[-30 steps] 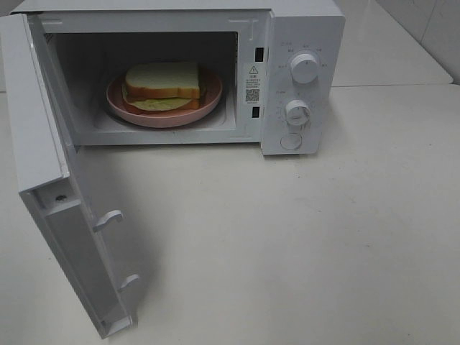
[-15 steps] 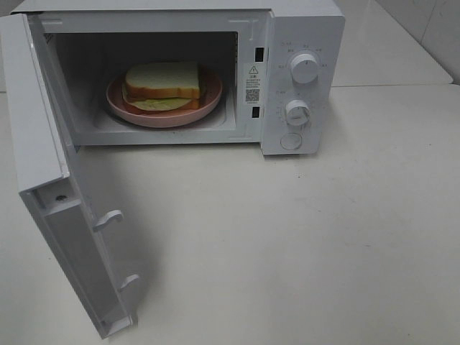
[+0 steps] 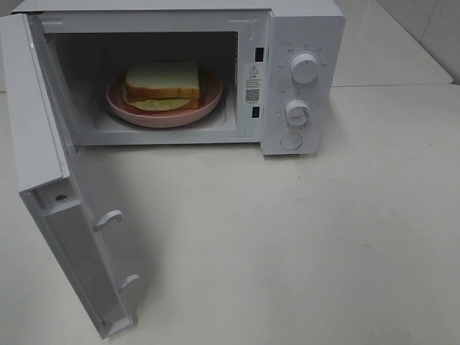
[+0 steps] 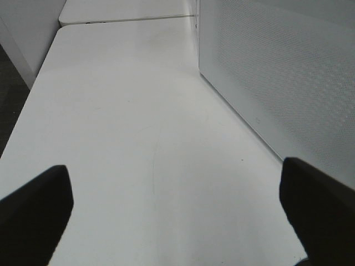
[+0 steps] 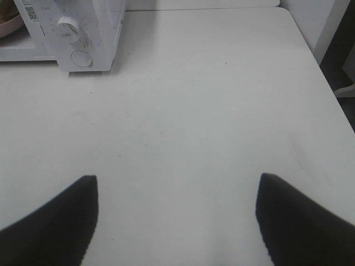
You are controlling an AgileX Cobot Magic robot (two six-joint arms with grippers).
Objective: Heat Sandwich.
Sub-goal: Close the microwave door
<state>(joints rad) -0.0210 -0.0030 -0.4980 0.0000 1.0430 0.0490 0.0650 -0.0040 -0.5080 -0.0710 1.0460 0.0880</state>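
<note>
The sandwich (image 3: 162, 85), white bread with a tan crust and green leaf filling, lies on a round pink plate (image 3: 208, 103) inside the white microwave (image 3: 302, 29). The microwave door (image 3: 50, 187) is swung wide open toward the front left. Neither arm shows in the exterior high view. In the left wrist view my left gripper (image 4: 176, 213) is open over bare table, beside the outer face of the door (image 4: 277, 72). In the right wrist view my right gripper (image 5: 176, 219) is open and empty over the table, well back from the microwave's knob panel (image 5: 75, 33).
Two white knobs (image 3: 305, 67) and a round button (image 3: 291, 141) sit on the microwave's right panel. The white table (image 3: 323, 251) stretches in front and to the right. A second table top (image 3: 388, 50) adjoins behind. The table edge (image 5: 327, 83) runs near my right gripper.
</note>
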